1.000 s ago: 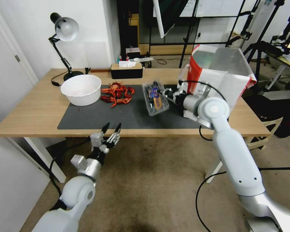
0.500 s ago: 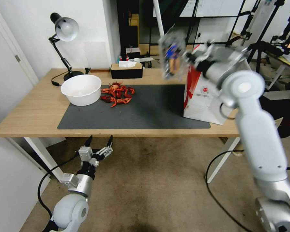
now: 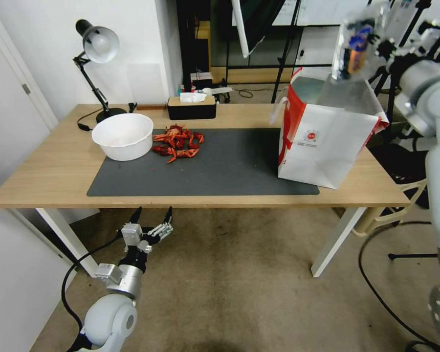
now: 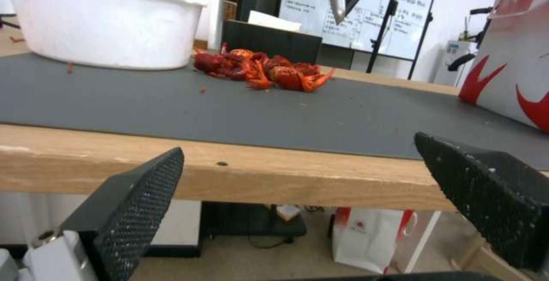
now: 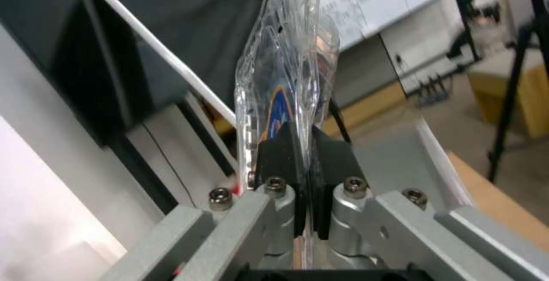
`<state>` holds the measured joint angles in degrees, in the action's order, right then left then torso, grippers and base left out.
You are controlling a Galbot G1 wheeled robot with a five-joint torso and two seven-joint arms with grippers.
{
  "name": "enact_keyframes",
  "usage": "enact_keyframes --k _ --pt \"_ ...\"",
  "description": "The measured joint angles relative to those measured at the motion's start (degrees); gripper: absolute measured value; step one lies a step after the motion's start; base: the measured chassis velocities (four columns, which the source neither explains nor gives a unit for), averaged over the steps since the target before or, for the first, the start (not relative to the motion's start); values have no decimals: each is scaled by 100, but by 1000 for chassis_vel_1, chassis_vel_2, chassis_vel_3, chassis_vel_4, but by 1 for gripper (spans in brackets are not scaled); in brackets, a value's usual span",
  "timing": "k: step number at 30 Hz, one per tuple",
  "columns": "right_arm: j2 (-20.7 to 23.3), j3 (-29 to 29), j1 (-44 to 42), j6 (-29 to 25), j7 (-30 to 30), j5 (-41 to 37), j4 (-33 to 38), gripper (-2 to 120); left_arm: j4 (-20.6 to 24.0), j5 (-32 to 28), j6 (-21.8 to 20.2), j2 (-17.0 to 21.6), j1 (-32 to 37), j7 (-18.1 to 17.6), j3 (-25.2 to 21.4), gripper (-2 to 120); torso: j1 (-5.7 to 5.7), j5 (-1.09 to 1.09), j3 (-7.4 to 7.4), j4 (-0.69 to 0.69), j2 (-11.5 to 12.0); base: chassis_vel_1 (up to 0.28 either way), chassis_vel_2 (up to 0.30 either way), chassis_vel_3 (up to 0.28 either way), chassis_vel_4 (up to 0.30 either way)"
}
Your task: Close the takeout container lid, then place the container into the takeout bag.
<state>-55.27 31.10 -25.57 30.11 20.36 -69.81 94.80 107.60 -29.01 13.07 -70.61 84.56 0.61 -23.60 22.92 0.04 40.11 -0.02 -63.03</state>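
- At the upper right of the head view, the takeout container (image 3: 358, 46) is held high above the open mouth of the takeout bag (image 3: 322, 146).
- The right gripper (image 5: 306, 161) is seen with its fingers pinched on the container's clear plastic edge.
- The bag is stood at the right end of the dark mat (image 3: 215, 166) on the wooden table (image 3: 49, 171).
- The left gripper (image 3: 151, 215) is held below the table's front edge, fingers spread apart.
- A white bowl (image 3: 123, 136) and red crayfish (image 3: 177, 143) are seen on the mat.

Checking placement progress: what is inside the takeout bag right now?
The takeout bag stands open, showing only silver lining near its mouth; its bottom is hidden by its walls. The takeout container hangs above it, pinched in the right gripper. The left gripper idles below the table edge.
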Motion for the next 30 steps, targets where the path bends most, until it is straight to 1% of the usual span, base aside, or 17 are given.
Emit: enact_keyframes --k 6,11,12,13,14,16,17,18,19,20,21,23,24,26,28,29,30 --pt "-93 12 -325 67 41 7 128 0 10 0 -14 4 -2 -19 64 100 0 -4 0 3 0 0 0 0 0" --pt "-167 12 -386 298 306 -142 213 0 46 -1 -26 -3 7 -34 50 100 0 -5 0 3 0 0 0 0 0" --pt "-198 11 -416 387 424 -251 250 5 59 -2 -30 0 9 -43 38 100 0 -5 0 2 0 0 0 0 0" --pt "-198 11 -416 387 424 -251 250 5 59 -2 -30 0 9 -43 38 100 0 -5 0 2 0 0 0 0 0" --pt "-220 9 -438 438 507 -340 277 12 75 -5 -34 4 10 -49 27 100 0 -5 0 2 0 0 0 0 0" --pt "-263 -7 -463 495 641 -438 316 20 101 -13 -46 14 11 -57 8 100 0 -4 0 2 0 0 0 0 0" --pt "-263 -7 -463 495 641 -438 316 20 101 -13 -46 14 11 -57 8 100 0 -4 0 2 0 0 0 0 0" --pt "-276 -13 -470 508 686 -457 327 23 107 -15 -49 16 11 -57 3 100 0 -4 0 2 0 0 0 0 0" --pt "-308 -23 -478 538 759 -488 342 30 124 -20 -53 18 15 -58 -8 100 0 -4 0 2 0 0 0 0 0" --pt "-308 -23 -478 538 759 -488 342 30 124 -20 -53 18 15 -58 -8 100 0 -4 0 2 0 0 0 0 0" --pt "-326 -26 -491 549 778 -499 351 34 128 -23 -55 18 22 -57 -20 100 0 -5 0 2 0 0 0 0 0" --pt "-343 -27 -511 548 767 -510 366 43 136 -27 -57 18 37 -55 -38 100 0 -4 0 2 0 0 0 0 0" --pt "-343 -27 -511 548 767 -510 366 43 136 -27 -57 18 37 -55 -38 100 0 -4 0 2 0 0 0 0 0" --pt "-346 -28 -528 499 687 -502 380 51 139 -31 -59 18 54 -49 -57 100 0 -4 0 2 0 0 0 0 0" --pt "-321 -40 -550 339 436 -312 445 65 152 -40 -64 18 81 -41 -86 100 0 -4 0 2 0 0 0 0 0" --pt "-321 -40 -550 339 436 -312 445 65 152 -40 -64 18 81 -41 -86 100 0 -4 0 2 0 0 0 0 0" --pt "-300 -47 -557 274 332 -223 486 68 157 -41 -65 16 83 -40 -92 100 0 -4 0 2 0 0 0 0 0"
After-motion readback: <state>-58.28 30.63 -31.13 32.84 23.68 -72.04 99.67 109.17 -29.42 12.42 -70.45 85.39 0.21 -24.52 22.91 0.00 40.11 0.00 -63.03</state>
